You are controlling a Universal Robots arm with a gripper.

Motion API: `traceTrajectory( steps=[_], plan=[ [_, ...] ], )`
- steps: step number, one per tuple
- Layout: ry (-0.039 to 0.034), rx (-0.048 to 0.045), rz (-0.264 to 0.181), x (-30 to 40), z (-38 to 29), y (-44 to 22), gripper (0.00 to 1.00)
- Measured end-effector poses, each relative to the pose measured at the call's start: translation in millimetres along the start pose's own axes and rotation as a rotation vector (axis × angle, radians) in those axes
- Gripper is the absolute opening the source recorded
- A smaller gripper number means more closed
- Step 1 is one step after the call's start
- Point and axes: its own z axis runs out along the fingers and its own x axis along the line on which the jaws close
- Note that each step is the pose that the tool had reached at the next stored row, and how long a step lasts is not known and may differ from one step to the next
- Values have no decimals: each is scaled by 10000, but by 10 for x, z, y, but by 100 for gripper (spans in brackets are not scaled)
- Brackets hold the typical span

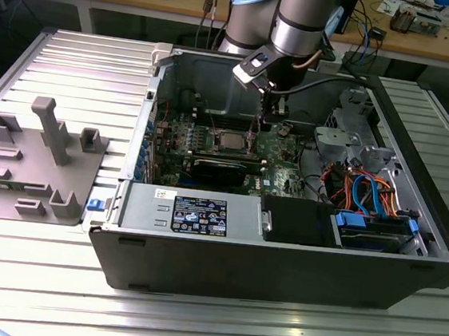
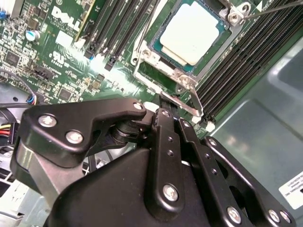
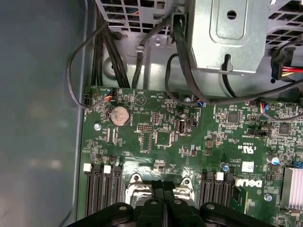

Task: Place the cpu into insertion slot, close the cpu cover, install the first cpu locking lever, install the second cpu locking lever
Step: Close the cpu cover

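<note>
We see the arm (image 1: 301,15) reaching down into an open computer case (image 1: 278,270) that lies on a ribbed metal bench (image 1: 60,54), with a grey plastic fixture (image 1: 41,157) standing right beside it toward the exterior view's left. The gripper (image 1: 265,126) hangs low over the green motherboard (image 3: 165,142), just beside the insertion slot (image 3: 134,185). In both wrist views the jaws are drawn together, and only a thin seam separates the two black fingers (image 3: 156,191). In the second wrist view the gripper (image 2: 170,116) has its tips right at a flat silver metal tab (image 2: 184,105) that juts out from the edge of the socket. We cannot tell whether the tips pinch that tab or merely touch it. The cpu (image 2: 191,30) sits in the slot, silver face up and level. The cpu cover (image 2: 163,78) stands raised open at the socket's edge, not yet over the chip. A thin wire lever (image 2: 272,7) runs past the far corner of the socket, near a screw. Long black memory slots (image 2: 236,66) flank the socket on both sides, and a coin cell battery (image 3: 119,115) sits farther off on the board.
</note>
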Motion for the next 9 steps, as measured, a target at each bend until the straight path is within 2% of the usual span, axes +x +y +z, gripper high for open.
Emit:
traceTrajectory(
  steps=[5,9],
  plan=[
    [3,0,1,5,17,-66,11],
    [4,0,-1,8,35,-94,11]
  ],
)
